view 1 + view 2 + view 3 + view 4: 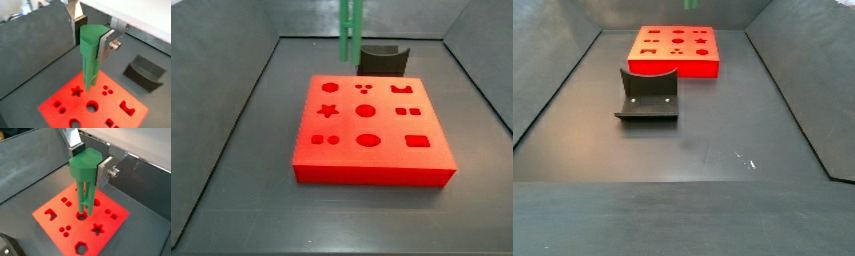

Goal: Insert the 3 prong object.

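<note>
The 3 prong object (90,57) is a long bright green bar that hangs upright in my gripper (91,35), prongs down. The fingers are shut on its thick head, as both wrist views show (85,165). Its prongs (83,203) point at the red slab (77,225), with the tips near a round hole (81,217); I cannot tell whether they touch. In a side view the bar (349,30) hangs over the far edge of the red slab (372,130), and the gripper is out of frame. In a side view only a sliver of green (691,4) shows above the slab (673,50).
A small dark curved block (381,58) stands just beyond the slab; it also shows in a side view (647,95) and in a wrist view (145,72). Grey walls (251,70) close in the dark floor on all sides.
</note>
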Tool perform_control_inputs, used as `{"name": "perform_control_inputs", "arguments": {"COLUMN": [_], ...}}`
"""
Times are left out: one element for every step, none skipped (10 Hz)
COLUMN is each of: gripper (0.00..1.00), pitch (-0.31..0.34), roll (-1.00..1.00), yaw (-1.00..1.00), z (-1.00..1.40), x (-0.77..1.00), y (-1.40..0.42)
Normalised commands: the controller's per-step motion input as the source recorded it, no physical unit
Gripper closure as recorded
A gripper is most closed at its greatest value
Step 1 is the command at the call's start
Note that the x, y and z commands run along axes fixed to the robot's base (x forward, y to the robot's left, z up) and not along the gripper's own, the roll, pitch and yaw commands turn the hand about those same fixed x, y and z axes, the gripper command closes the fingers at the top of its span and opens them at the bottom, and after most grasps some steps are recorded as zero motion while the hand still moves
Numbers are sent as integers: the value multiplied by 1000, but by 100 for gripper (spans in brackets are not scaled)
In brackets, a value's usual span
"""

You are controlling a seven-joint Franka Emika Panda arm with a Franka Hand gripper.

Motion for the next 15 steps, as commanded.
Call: {"name": "perform_control_inputs", "arguments": {"gripper": [100, 100, 100, 100, 100, 100, 100, 100, 100, 100, 100, 100, 100, 100, 100], "pitch": [-27, 47, 90, 16, 10, 46, 46, 20, 37, 100, 136, 134, 0, -29, -34], "roll": [-9, -10, 0, 0, 0, 0, 0, 0, 0, 51, 113, 116, 0, 0, 141], "yaw": [-463, -500, -594, -817, -846, -849, -866, -963, -946, -894, -854, -743, -120, 3, 163], "z": [-226, -446, -397, -483, -486, -477, -426, -329, -186, -40, -23, -17, -17, -180, -300], "x": [326, 440, 411, 280, 243, 189, 166, 49, 3, 0, -14, -34, -186, 123, 263], "y": [560, 457, 400, 226, 203, 203, 180, 71, 66, 51, 3, 66, 71, 9, 0]}}
